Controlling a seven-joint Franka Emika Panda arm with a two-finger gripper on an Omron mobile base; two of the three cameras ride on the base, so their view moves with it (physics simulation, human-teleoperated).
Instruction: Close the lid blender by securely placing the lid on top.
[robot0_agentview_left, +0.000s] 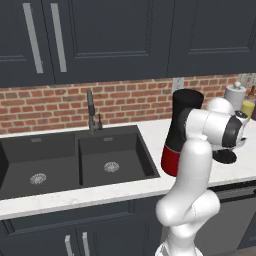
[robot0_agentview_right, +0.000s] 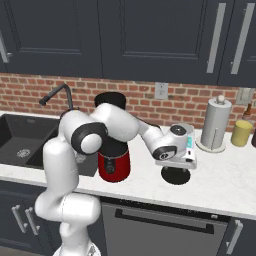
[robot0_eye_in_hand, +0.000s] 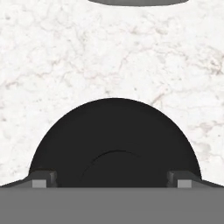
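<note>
Lid (robot0_eye_in_hand: 114, 140): black disc lying flat on the white marble counter (robot0_eye_in_hand: 65, 52), directly under the hand; its raised centre knob shows as a faint arc in the hand view.
Gripper (robot0_eye_in_hand: 112, 178): two finger tips stand apart, one at each side of the lid's near edge; contact with the lid cannot be told.
Lid, right base view (robot0_agentview_right: 175, 175): a dark round shape on the counter below the hand, to the right of the blender.
Lid, left base view (robot0_agentview_left: 226, 157): a dark oval under the wrist, mostly in view.
Blender (robot0_agentview_right: 113, 150): glossy red base and black jar, upright on the counter between the sink and the lid; jar mouth uncovered.
Blender, left base view (robot0_agentview_left: 181, 120): jar top clear, base partly behind the arm.
Sink (robot0_agentview_left: 75, 160): dark double basin, left of the blender.
Canister (robot0_agentview_right: 215, 124): grey-white cylinder near the brick wall, well apart from the lid.
Yellow container (robot0_agentview_right: 242, 133): just beside the canister.
</note>
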